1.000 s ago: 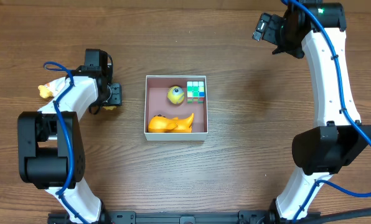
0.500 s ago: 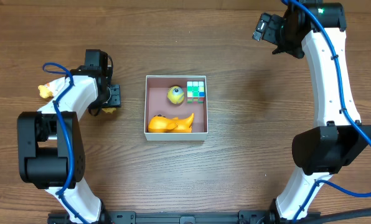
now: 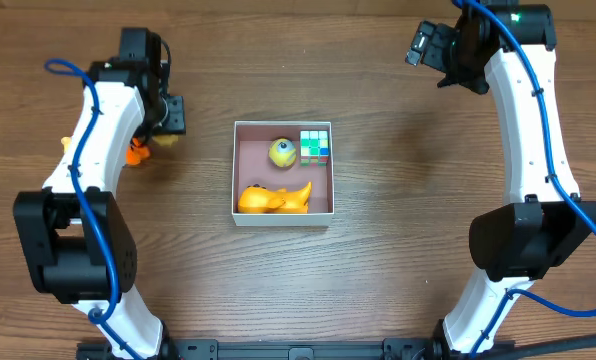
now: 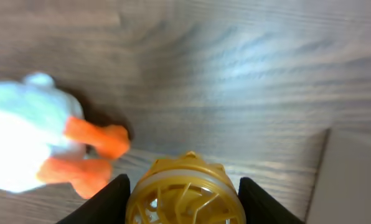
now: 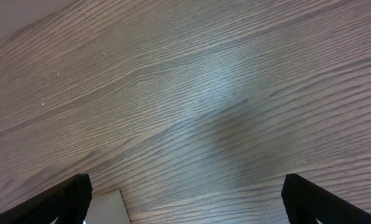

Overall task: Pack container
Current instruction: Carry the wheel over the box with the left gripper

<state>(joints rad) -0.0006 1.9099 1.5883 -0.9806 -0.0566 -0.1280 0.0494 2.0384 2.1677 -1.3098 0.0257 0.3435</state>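
Bench [image 3: 378, 250]: carries the container [image 3: 281, 220] at its centre.
Container bearing: I read it near, to the right of the left jaws; the left arm [image 3: 98, 130] is nearer.
Left jaws: clenched on a yellow ball [image 4: 184, 193].
Right jaws: spread wide, empty.

Gap between left fingers [image 4: 111, 200] fully taken by yellow lattice ball [image 4: 184, 193], no spare room there. Ahead of them, off to one side, white duck [image 4: 20, 146] with orange feet lies near. On the other side the container [image 4: 353, 180] wall is close. Bare wood straight ahead between the two. Right fingers [image 5: 66, 200] spread wide, bare wood between and ahead, only a white corner [image 5: 108, 210] low by one finger. Inside container: round yellow toy [image 3: 283, 152], colour cube [image 3: 316, 145], orange toy [image 3: 273, 198]. Free floor in the corner beside the round toy, on the side toward the left fingers.
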